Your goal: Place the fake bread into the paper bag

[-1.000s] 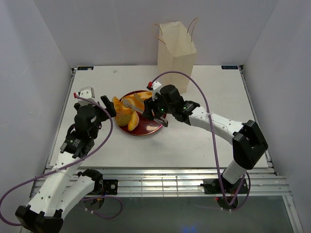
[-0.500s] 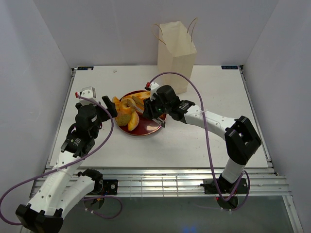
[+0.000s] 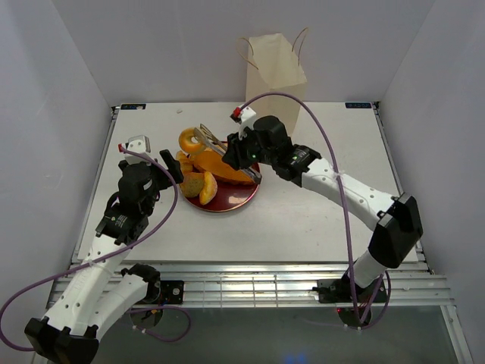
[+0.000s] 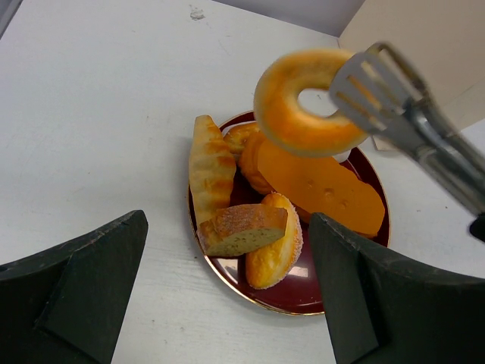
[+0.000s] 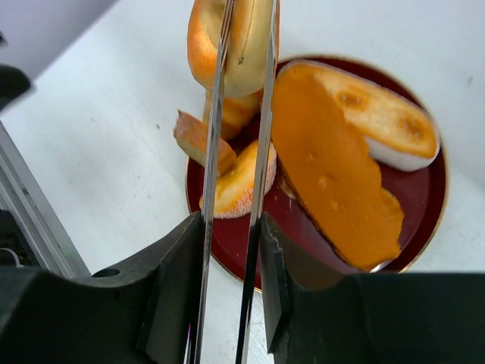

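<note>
Thin metal tongs (image 3: 214,142) pinch the ring of fake bread (image 3: 189,141), lifted clear above the dark red plate (image 3: 236,201). My right gripper (image 3: 241,157) is shut on the tongs' handles (image 5: 258,174), and the ring (image 5: 231,45) hangs between their tips. Other fake bread stays on the plate (image 4: 303,299): a long roll (image 4: 211,163), a wedge (image 4: 242,227), a sugared oval (image 4: 274,250) and a flat orange slice (image 4: 322,186). My left gripper (image 3: 155,155) stands open at the plate's left edge, holding nothing. The paper bag (image 3: 274,72) stands upright behind the plate.
White walls close in the table on the left, back and right. A purple cable (image 3: 318,144) arcs over the right arm. The bag's brown loop handles (image 3: 301,38) stick up at its mouth.
The right gripper closed the tongs on the ring and raised it off the plate, almost straight up. The left arm has not moved.
</note>
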Action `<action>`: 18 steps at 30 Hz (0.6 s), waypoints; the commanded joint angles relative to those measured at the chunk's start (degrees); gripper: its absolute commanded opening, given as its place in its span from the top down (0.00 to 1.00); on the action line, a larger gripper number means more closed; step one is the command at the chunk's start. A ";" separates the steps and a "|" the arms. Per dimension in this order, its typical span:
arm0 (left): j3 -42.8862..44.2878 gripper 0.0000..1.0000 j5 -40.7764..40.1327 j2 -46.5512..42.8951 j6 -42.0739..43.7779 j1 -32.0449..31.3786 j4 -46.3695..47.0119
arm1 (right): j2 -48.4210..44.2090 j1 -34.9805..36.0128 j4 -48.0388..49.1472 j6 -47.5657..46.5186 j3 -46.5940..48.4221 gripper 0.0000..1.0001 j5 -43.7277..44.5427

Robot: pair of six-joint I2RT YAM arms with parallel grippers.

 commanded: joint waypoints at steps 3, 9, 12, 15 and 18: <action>-0.12 0.02 0.23 -0.19 -0.05 -0.02 0.65 | -8.40 0.00 2.42 -1.60 2.99 0.61 2.90; -0.12 0.02 0.31 0.07 -0.05 -0.02 0.65 | -15.43 0.00 2.43 -3.01 0.35 0.61 8.17; -0.12 0.02 0.66 0.25 -0.05 -0.02 0.65 | -18.77 0.00 1.20 -5.72 1.67 0.59 13.17; -0.20 0.02 0.67 0.16 -0.05 -0.02 0.65 | -21.94 -0.44 1.54 -7.66 1.23 0.57 19.59; -0.12 0.02 0.84 0.33 -0.05 -0.02 0.65 | -24.05 -2.02 2.51 -8.54 0.18 0.57 23.20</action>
